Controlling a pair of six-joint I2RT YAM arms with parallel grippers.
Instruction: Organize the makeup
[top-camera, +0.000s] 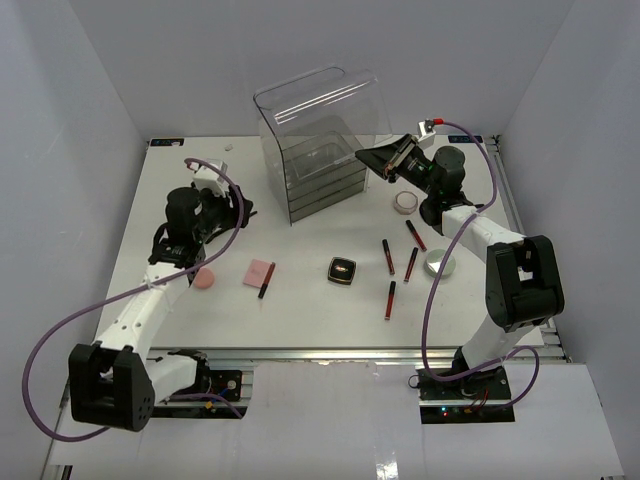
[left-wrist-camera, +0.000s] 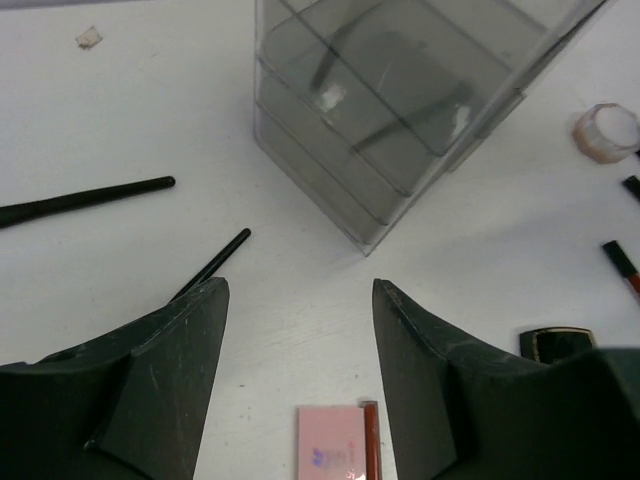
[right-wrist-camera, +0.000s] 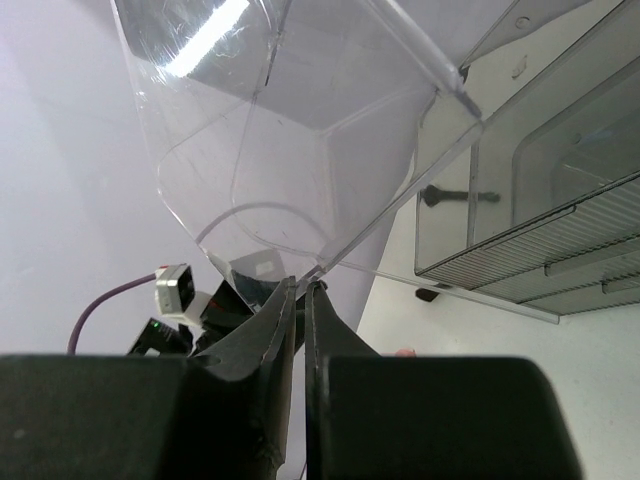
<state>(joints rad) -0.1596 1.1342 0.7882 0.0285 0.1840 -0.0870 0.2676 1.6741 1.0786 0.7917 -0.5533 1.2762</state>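
The makeup lies spread over the white table. A pink square palette (top-camera: 259, 273) (left-wrist-camera: 328, 450) has a slim red tube (top-camera: 266, 280) (left-wrist-camera: 371, 440) along its edge. To the right are a black compact (top-camera: 342, 270), three more tubes (top-camera: 387, 257) (top-camera: 411, 264) (top-camera: 390, 300), a silver tin (top-camera: 439, 262) and a white-pink jar (top-camera: 405, 203). Two black brushes (left-wrist-camera: 85, 198) (left-wrist-camera: 212, 263) lie left of the box. My left gripper (top-camera: 238, 208) (left-wrist-camera: 300, 285) hangs open above the table, just beyond the palette, holding nothing. My right gripper (top-camera: 368, 158) (right-wrist-camera: 302, 285) is shut on the lower edge of the acrylic box's clear upper wall (right-wrist-camera: 330, 255).
The tall clear acrylic drawer box (top-camera: 315, 140) (left-wrist-camera: 400, 100) stands at the back middle, with the black brushes mirrored in its clear side. A round pink pad (top-camera: 204, 278) lies by the left arm. A fourth tube (top-camera: 416, 235) lies near the jar.
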